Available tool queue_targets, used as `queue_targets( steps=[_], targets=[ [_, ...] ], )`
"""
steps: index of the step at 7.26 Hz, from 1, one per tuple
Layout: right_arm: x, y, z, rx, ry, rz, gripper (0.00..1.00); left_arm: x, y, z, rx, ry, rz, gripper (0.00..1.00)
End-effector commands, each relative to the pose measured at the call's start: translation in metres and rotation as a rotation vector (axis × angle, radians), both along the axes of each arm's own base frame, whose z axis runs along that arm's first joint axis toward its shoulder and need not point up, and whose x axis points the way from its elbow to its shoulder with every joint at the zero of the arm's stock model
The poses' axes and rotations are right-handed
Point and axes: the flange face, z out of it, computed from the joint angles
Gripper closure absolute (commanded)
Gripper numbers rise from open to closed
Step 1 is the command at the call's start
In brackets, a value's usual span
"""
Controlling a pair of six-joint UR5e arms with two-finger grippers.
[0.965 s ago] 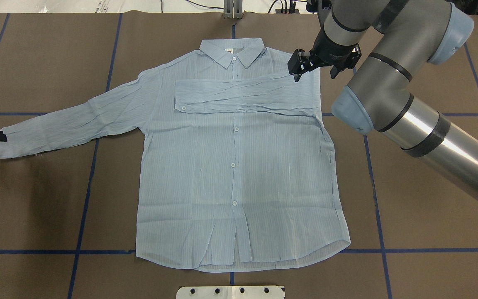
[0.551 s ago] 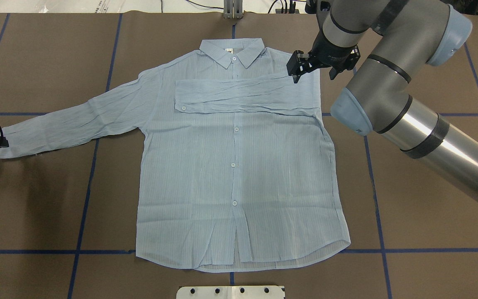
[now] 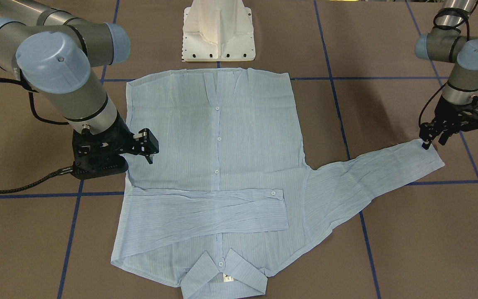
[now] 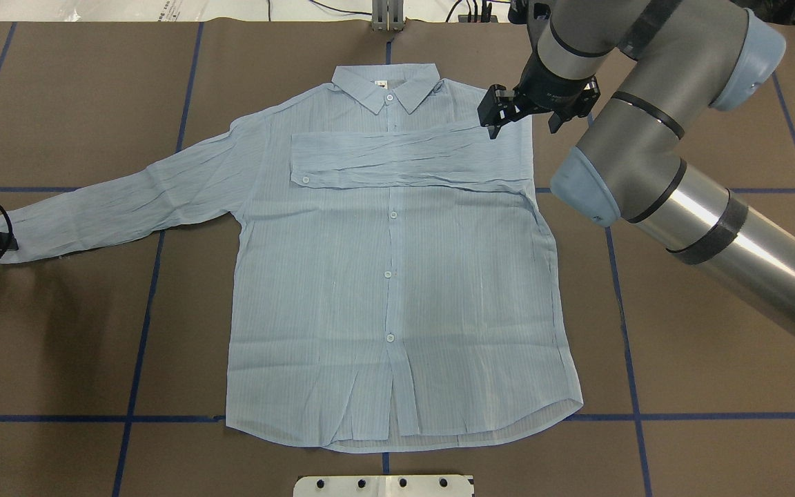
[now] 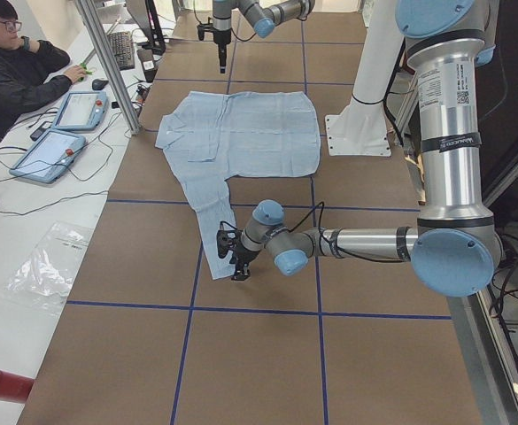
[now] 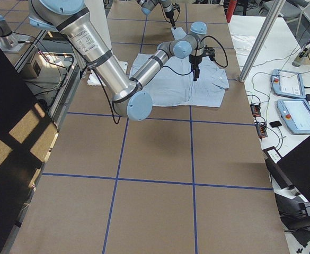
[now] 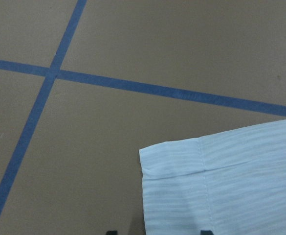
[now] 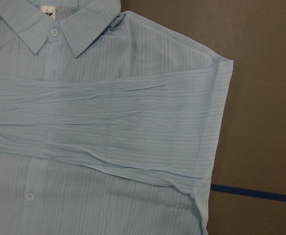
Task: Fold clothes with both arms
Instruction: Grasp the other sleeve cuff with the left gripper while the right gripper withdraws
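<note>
The light blue striped shirt [image 4: 397, 290] lies flat and face up on the brown table, collar [image 4: 387, 86] at the far edge. One sleeve [image 4: 404, 160] is folded across the chest. The other sleeve [image 4: 128, 200] stretches out to the left, ending in its cuff [image 3: 428, 155]. My left gripper [image 4: 5, 243] is open at that cuff; in the left wrist view the cuff's edge [image 7: 147, 176] lies between the two fingertips. My right gripper [image 4: 523, 126] hangs open above the shirt's right shoulder [image 8: 216, 68], holding nothing.
The white pedestal base [image 3: 218, 33] stands just past the shirt's hem. Blue tape lines [image 4: 142, 324] cross the table. A metal post [image 4: 387, 17] rises at the far edge. Beyond it a person [image 5: 11, 66] sits at a side desk with tablets [image 5: 73, 111].
My left gripper has come down a little, onto the end of the cuff. The right gripper has barely shifted, and the shirt lies as before.
</note>
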Motion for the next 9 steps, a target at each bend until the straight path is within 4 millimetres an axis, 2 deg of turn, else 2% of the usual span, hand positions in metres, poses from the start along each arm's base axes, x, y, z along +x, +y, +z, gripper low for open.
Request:
queue_targets(
  steps=[1,7,8,9],
  targets=[
    [-0.0001,0.0,0.0006,-0.001,0.0,-0.001,0.0,0.0033,0.0015,-0.0003,0.0,-0.002,0.007,0.4],
    [0.001,-0.0001,-0.0002,-0.001,-0.002,0.0,0.0,0.0092,0.0045,-0.0001,-0.001,-0.003,0.021,0.54],
    [0.001,-0.0001,-0.0001,-0.001,-0.002,0.0,0.0,0.0093,0.0044,-0.0009,0.0,-0.002,0.021,0.6],
    [0.001,-0.0001,-0.0001,-0.001,-0.002,0.0,0.0,0.0092,0.0042,-0.0017,0.003,-0.003,0.021,0.74]
  ],
)
